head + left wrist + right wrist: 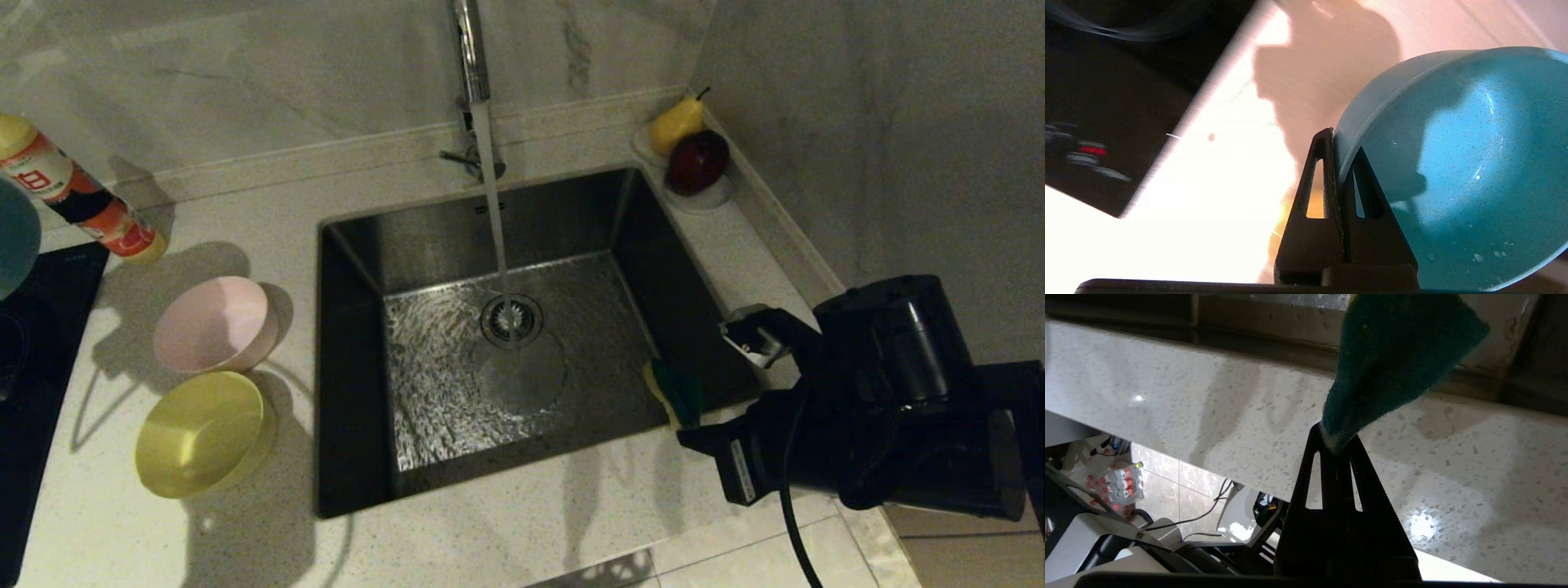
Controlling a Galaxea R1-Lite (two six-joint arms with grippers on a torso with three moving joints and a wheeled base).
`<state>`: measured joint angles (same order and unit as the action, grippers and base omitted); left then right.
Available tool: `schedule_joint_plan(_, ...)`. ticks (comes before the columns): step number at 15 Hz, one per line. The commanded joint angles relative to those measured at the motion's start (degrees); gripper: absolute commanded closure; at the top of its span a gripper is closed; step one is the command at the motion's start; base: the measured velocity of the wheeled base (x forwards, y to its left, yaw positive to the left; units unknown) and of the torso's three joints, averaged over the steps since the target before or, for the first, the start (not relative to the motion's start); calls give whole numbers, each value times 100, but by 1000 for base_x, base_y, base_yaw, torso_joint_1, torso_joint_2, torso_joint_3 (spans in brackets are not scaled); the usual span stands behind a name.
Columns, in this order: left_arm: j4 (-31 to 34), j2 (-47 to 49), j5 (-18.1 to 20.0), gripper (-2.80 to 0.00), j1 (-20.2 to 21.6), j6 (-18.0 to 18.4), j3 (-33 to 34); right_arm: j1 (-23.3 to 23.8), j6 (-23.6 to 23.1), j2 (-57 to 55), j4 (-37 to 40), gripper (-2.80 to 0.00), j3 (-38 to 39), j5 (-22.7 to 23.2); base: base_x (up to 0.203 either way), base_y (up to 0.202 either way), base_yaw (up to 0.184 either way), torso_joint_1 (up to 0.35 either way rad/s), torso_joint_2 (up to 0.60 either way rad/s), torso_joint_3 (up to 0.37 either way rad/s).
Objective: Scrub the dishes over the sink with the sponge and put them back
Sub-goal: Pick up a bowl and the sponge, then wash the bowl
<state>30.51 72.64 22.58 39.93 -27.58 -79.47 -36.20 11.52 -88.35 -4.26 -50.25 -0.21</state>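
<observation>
My left gripper (1337,143) is shut on the rim of the light blue bowl (1453,163), one finger inside and one outside, holding it tilted above the counter. In the head view only an edge of that blue bowl (15,237) shows at the far left. The pink bowl (216,322) and the yellow bowl (204,433) stand on the counter left of the sink (359,269). My right gripper (1336,443) is shut on the sponge (1396,355), green face showing. In the head view the sponge (673,392) hangs over the sink's near right corner.
Water runs from the chrome faucet (469,57) onto the drain strainer (511,320). A black cooktop (41,343) lies at the far left, with a red-labelled bottle (73,192) behind it. A white dish with a pear (676,122) and an apple (698,162) sits at the sink's back right.
</observation>
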Motion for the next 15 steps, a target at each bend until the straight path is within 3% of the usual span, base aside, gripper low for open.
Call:
schedule_joint_plan(1,316,-129,21,0,-914,-67,-412,-58,82,81,-5,0,-2,3,0,0,0,0,0,0)
schedule_joint_plan(6,402,434,-414,0,-3129,-157,-682,-80,245,251,-5,0,-2,3,0,0,0,0,0,0)
schedule_joint_plan(9,274,1049,-796,0,-4082,-184,-729,-89,250,455,-5,0,-2,3,0,0,0,0,0,0)
schedule_joint_plan(11,-11,1542,-1399,0,-4724,-402,-734,-89,254,607,0,0,17,11,0,0,0,0,0,0)
schedule_joint_plan(15,-553,2462,-2324,0,-5621,-583,-809,-89,263,713,4,0,50,21,0,0,0,0,0,0)
